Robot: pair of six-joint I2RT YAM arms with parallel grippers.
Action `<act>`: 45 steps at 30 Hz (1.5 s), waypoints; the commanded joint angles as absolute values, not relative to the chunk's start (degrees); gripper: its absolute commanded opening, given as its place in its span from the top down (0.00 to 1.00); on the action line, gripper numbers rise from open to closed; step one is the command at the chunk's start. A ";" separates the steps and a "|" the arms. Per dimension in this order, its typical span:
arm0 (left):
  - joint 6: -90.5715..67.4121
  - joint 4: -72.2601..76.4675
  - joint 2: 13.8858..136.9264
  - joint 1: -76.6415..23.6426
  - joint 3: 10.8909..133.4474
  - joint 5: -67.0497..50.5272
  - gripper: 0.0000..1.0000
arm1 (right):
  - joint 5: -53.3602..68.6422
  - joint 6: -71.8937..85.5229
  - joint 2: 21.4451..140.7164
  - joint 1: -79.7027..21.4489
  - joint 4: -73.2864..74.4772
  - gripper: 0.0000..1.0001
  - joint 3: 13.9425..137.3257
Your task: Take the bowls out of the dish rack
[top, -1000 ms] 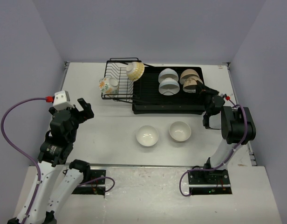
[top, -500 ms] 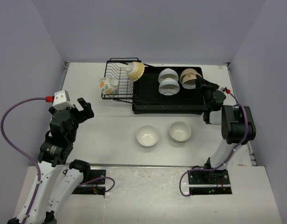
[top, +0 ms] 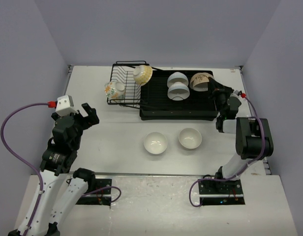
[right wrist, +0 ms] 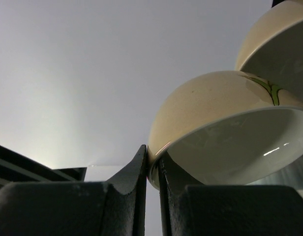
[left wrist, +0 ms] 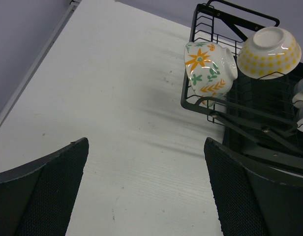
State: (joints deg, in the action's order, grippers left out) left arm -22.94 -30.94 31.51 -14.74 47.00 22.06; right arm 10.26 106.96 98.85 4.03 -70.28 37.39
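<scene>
The black dish rack [top: 124,84] and its drain tray [top: 156,109] stand at the back of the table. A flowered bowl [top: 113,89] and a yellow patterned bowl [top: 142,74] lean in the wire part. Two white bowls [top: 177,85] stand in the tray. My right gripper [top: 212,85] is shut on the rim of a cream bowl [top: 200,81] at the tray's right end. In the right wrist view its fingertips [right wrist: 154,162] pinch that bowl's [right wrist: 215,103] edge, and a second cream bowl [right wrist: 274,44] sits behind. My left gripper [top: 87,113] hangs open over bare table.
A white bowl [top: 155,143] and a cream bowl [top: 190,138] sit upright on the table in front of the tray. In the left wrist view the flowered bowl [left wrist: 210,66] and yellow bowl [left wrist: 269,46] show beyond the open fingers [left wrist: 250,196].
My right gripper has risen with the cream bowl in its grip, tilting it up. The left arm has stayed still.
</scene>
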 commanded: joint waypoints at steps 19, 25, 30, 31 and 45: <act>-21.62 -28.83 30.32 -14.33 46.76 20.92 0.00 | 32.78 75.77 64.23 3.61 -52.40 1.00 40.43; -21.62 -28.83 30.15 -14.33 46.76 20.48 0.00 | 26.82 39.71 44.85 -1.47 -0.72 1.00 52.98; -21.62 -28.74 29.88 -14.33 46.76 20.04 0.00 | 18.22 24.19 45.08 -10.43 26.68 1.00 64.22; -21.62 -28.83 29.62 -14.33 46.76 20.04 0.00 | 16.02 21.47 45.70 -12.37 33.16 1.00 65.12; -21.71 -29.00 27.16 -14.33 46.58 19.78 0.00 | -13.35 22.41 61.94 -36.55 55.54 1.00 64.60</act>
State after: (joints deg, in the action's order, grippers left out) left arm -22.94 -30.92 27.90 -14.74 47.00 20.51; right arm -5.87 22.90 60.47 -33.65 54.26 63.99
